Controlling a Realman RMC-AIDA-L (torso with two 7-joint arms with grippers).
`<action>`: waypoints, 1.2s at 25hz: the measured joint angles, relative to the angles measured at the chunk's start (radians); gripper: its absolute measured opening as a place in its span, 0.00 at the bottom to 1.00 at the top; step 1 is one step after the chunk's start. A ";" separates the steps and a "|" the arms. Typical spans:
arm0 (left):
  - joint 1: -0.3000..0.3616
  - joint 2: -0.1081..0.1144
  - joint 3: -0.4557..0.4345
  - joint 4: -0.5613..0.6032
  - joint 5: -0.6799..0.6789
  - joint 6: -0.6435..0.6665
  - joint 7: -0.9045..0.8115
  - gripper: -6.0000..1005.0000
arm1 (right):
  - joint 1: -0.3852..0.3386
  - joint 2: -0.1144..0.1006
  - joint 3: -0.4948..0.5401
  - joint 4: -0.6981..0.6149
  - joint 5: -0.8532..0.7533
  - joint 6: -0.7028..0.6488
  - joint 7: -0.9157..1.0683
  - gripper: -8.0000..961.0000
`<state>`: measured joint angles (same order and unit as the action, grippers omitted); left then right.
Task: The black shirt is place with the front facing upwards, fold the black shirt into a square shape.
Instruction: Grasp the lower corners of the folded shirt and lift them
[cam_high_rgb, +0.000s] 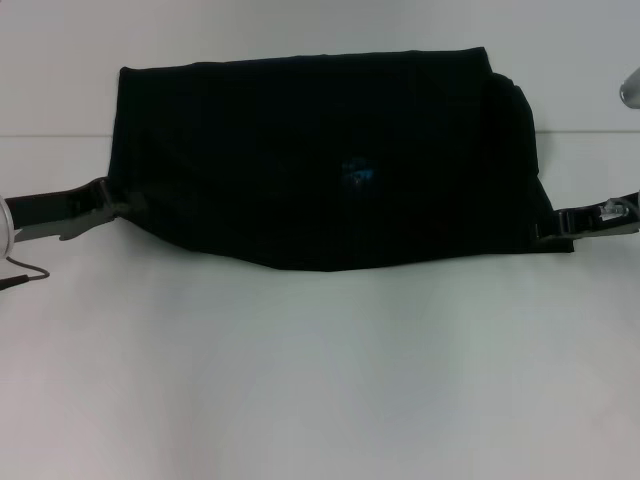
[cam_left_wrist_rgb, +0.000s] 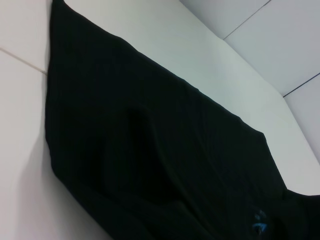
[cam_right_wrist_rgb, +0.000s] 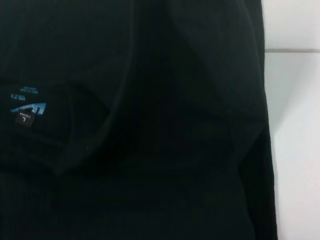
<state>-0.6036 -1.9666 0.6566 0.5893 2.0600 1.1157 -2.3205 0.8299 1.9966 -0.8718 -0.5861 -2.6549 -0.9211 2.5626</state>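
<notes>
- The black shirt (cam_high_rgb: 320, 160) lies on the white table (cam_high_rgb: 320, 380), already folded into a wide band; the lettering is not visible, and only the small blue neck label (cam_high_rgb: 357, 175) shows near the middle.
- Its far edge runs straight. The near edge sags in a curve toward the robot, so the band is not yet squared.
- On the robot's right, layers overlap in a bulky ridge; the right wrist view shows soft creases around the collar and label (cam_right_wrist_rgb: 27, 105).
- The left gripper (cam_high_rgb: 118, 205) sits at the shirt's near left corner, touching the cloth edge. Whether its fingers are clamped on the fabric cannot be told.
- The right gripper (cam_high_rgb: 550, 226) sits at the near right corner, against the cloth. Its finger state likewise cannot be told.
- Handling judgement: light, limp cotton with no stiffness; it will drape and sag between any two held points, and stacked layers may slide apart.
- Recommended hold: pinch all layers together at the two near corners, then lift evenly, keeping the span taut.
- Risk: catching only the top layer would undo the fold.
</notes>
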 joint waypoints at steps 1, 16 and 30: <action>0.000 0.000 0.000 0.001 0.000 0.000 0.000 0.01 | 0.004 -0.001 0.000 0.004 -0.004 0.000 0.001 0.77; 0.000 -0.004 0.000 0.001 0.000 -0.001 0.002 0.01 | -0.004 -0.011 0.016 -0.007 -0.001 -0.010 0.007 0.10; 0.007 -0.012 -0.003 0.015 0.000 0.008 -0.002 0.01 | -0.033 -0.013 0.086 -0.160 0.089 -0.177 -0.027 0.02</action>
<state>-0.5969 -1.9787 0.6535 0.6047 2.0602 1.1242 -2.3224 0.7970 1.9835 -0.7860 -0.7458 -2.5659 -1.0984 2.5356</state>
